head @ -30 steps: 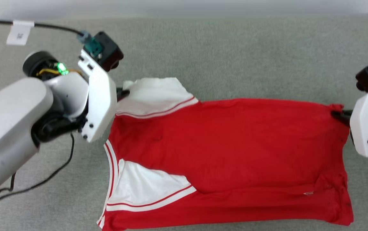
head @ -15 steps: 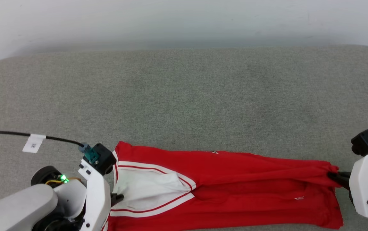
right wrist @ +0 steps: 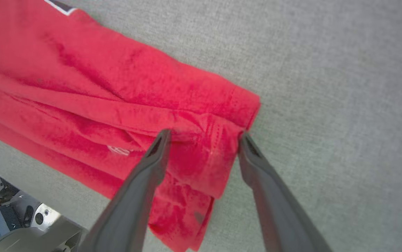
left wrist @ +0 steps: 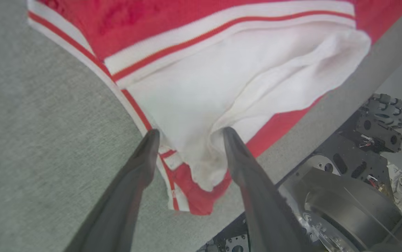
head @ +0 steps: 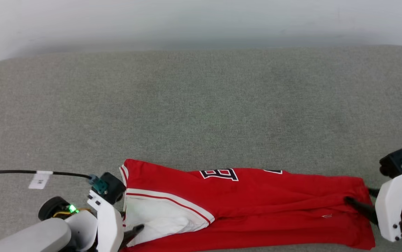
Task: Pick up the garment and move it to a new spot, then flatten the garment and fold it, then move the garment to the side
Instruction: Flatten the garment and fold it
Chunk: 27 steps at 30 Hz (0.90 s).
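Note:
The red T-shirt (head: 257, 206) lies folded into a long band along the near edge of the grey table, with dark lettering showing on its far flap. Its white sleeve (head: 159, 217) is at the left end. My left gripper (head: 131, 224) is at that end, open. In the left wrist view its fingers (left wrist: 190, 133) straddle the white sleeve (left wrist: 204, 87). My right gripper (head: 360, 197) is at the right end, open. In the right wrist view its fingers (right wrist: 204, 135) stand on either side of the bunched red hem (right wrist: 99, 98).
The grey padded table (head: 201, 105) stretches wide beyond the shirt to a white wall. A black cable with a white tag (head: 40, 178) runs in from the left. The table's near edge and my base (left wrist: 344, 196) lie just behind the left gripper.
The camera tilted up. Both grippers drew the shirt's far edge over toward the near edge, folding it. Since half a second ago their fingers have opened and the lettered flap has settled.

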{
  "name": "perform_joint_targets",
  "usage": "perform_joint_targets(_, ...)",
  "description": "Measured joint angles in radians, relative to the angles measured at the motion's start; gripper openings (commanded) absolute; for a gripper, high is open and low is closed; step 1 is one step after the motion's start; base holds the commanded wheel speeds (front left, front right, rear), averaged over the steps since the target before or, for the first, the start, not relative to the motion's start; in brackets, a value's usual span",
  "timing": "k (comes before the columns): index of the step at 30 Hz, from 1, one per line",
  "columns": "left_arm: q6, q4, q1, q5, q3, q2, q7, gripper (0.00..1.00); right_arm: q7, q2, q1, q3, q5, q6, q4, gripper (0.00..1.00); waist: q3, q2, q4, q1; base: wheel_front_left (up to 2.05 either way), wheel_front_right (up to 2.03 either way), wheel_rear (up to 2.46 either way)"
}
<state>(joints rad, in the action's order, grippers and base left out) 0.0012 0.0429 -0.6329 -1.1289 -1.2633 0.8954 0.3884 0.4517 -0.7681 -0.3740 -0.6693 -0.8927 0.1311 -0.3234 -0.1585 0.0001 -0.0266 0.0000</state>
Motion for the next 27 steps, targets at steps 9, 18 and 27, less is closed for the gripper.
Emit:
perform_joint_targets(9, 0.171, -0.019, 0.011, 0.108, 0.112, -0.002, -0.305, 1.0, -0.112, -0.053, -0.002, 0.144, -0.037, 0.0, 0.091, 1.0, 0.05, 0.0, 0.01, 0.0, 0.0, 0.0, 0.0)
perform_joint_targets(18, 0.411, 0.028, 0.103, 0.159, 0.261, -0.069, -0.626, 1.0, -0.201, -0.023, 0.096, 0.32, 0.005, 0.0, 0.031, 1.0, 0.049, 0.0, 0.017, 0.0, 0.0, 0.0, 0.0)
perform_joint_targets(27, 0.549, -0.029, 0.267, 0.394, 0.514, -0.183, -0.65, 1.0, -0.177, 0.082, 0.207, 0.409, -0.05, 0.0, -0.058, 1.0, 0.032, 0.0, 0.035, 0.0, 0.0, 0.0, 0.0)
